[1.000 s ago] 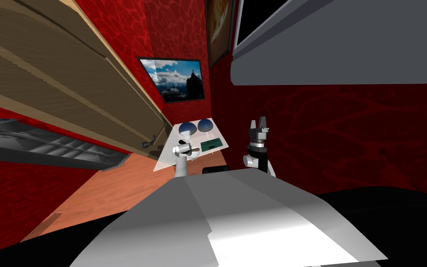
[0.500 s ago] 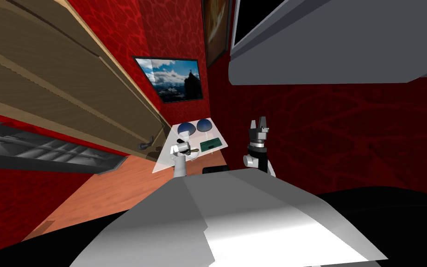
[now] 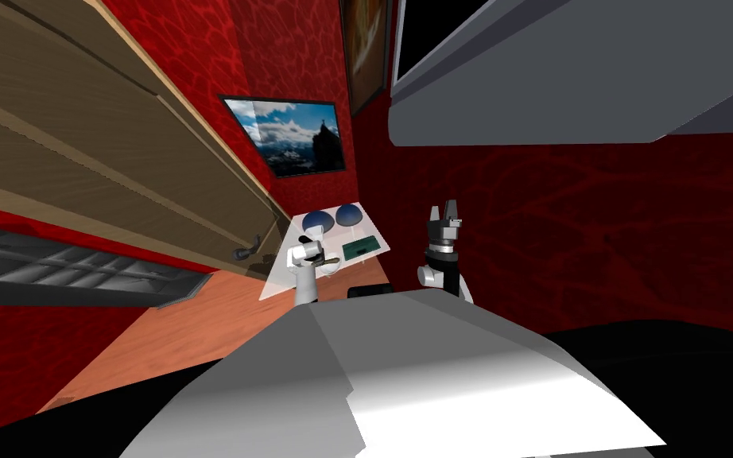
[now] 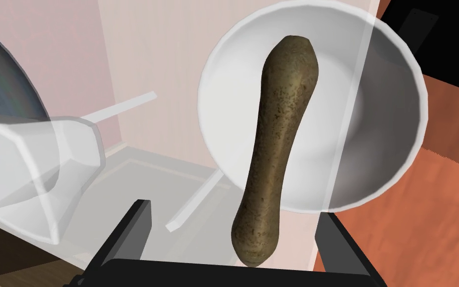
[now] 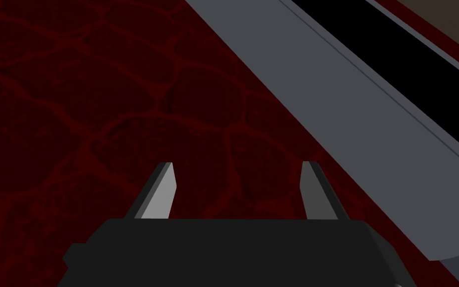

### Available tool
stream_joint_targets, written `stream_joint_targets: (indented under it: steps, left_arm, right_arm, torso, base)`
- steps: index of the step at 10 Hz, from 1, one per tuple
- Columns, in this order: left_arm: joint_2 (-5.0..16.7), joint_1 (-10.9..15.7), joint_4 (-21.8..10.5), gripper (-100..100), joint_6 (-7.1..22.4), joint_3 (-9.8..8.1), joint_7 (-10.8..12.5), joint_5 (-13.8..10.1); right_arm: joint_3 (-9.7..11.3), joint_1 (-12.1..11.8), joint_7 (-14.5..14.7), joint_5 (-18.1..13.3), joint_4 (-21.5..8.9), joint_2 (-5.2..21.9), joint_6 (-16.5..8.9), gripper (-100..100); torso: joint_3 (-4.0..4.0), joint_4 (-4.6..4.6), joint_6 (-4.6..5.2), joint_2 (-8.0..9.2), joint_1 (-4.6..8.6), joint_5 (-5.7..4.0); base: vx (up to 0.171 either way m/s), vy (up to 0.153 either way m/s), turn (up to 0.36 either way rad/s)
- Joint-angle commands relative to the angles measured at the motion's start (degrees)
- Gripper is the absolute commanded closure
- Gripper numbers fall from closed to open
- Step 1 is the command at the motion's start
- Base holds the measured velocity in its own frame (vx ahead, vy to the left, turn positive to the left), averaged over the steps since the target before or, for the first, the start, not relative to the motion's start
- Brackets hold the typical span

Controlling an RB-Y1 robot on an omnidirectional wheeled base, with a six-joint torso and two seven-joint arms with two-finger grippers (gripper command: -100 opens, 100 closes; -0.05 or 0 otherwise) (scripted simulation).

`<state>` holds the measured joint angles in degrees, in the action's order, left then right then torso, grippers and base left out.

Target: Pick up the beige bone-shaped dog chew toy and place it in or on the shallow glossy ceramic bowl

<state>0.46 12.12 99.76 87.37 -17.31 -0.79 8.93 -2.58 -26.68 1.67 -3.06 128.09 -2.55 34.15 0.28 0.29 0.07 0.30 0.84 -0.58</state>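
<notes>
Over the translucent bench (image 3: 276, 280), the left gripper (image 4: 233, 212) is held with jaws apart, clear of the brownish bone-shaped toy (image 4: 278, 134), which is seen across the white bowl (image 4: 383, 124), its near end overhanging the rim. The right gripper (image 5: 236, 172) is raised, jaws apart.

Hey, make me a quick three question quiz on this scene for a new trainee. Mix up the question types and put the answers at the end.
1. Multiple choice: in the left wrist view, the bone toy lies across which thing? A) the white bowl B) the green box C) the dark blue dish
2. True or false: the left gripper has its fingers pressed against the toy's sides.
3. Fill in: the right gripper, raised in front of the red wall, is ____ (open or shut).

Key: 1 A; 2 false, the fingers stand wide apart, clear of the toy; 3 open.
</notes>
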Motion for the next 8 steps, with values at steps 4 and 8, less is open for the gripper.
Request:
stream_joint_targets:
  steps: [4, 8]
  left_arm:
    - [0.33, 0.24, 0.54, 0, 1.09, -0.29, 0.15, -0.28]
    - [0.33, 0.24, 0.54, 0, 1.09, -0.29, 0.15, -0.28]
  right_arm:
    - [0.0, 0.0, 0.0, 0.0, 0.0, 0.0, 0.0, 0]
    - [0.0, 0.0, 0.0, 0.0, 0.0, 0.0, 0.0, 0]
  torso:
    - [-0.03, -0.01, -0.01, -0.05, 0.06, -0.01]
    - [-0.04, -0.02, -0.01, -0.06, 0.07, -0.01]
  base:
    - [-0.005, 0.006, -0.024]
    - [0.0, 0.0, 0.0]
